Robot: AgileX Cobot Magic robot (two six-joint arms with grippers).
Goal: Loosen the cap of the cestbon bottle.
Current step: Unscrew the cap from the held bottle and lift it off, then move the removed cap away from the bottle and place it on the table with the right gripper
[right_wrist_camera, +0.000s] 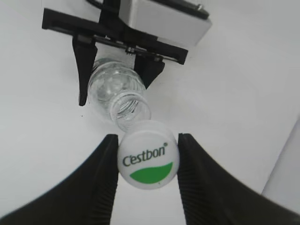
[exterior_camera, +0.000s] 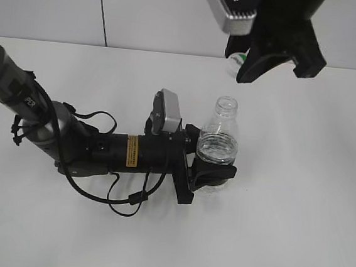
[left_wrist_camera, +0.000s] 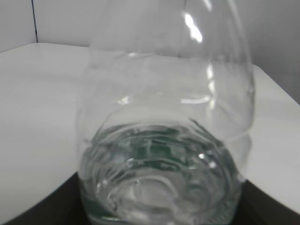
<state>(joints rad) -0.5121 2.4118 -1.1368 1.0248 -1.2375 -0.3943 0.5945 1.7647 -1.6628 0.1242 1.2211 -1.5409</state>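
The cestbon bottle [exterior_camera: 218,137] stands upright on the white table with its neck open and a little water in it. My left gripper [exterior_camera: 211,173] lies low on the table and is shut on the bottle's lower body. In the left wrist view the bottle [left_wrist_camera: 164,140] fills the frame between the dark jaws [left_wrist_camera: 161,215]. My right gripper [right_wrist_camera: 147,161] is shut on the cap [right_wrist_camera: 147,154], white with a green patch, held well above the open bottle [right_wrist_camera: 117,89]. In the exterior view the cap [exterior_camera: 235,58] peeks out beside the right gripper [exterior_camera: 251,65], high and behind the bottle.
The white table [exterior_camera: 296,214] runs back to a pale wall [exterior_camera: 52,1]. The left arm [exterior_camera: 70,142] with its loose black cables lies across the table's left half.
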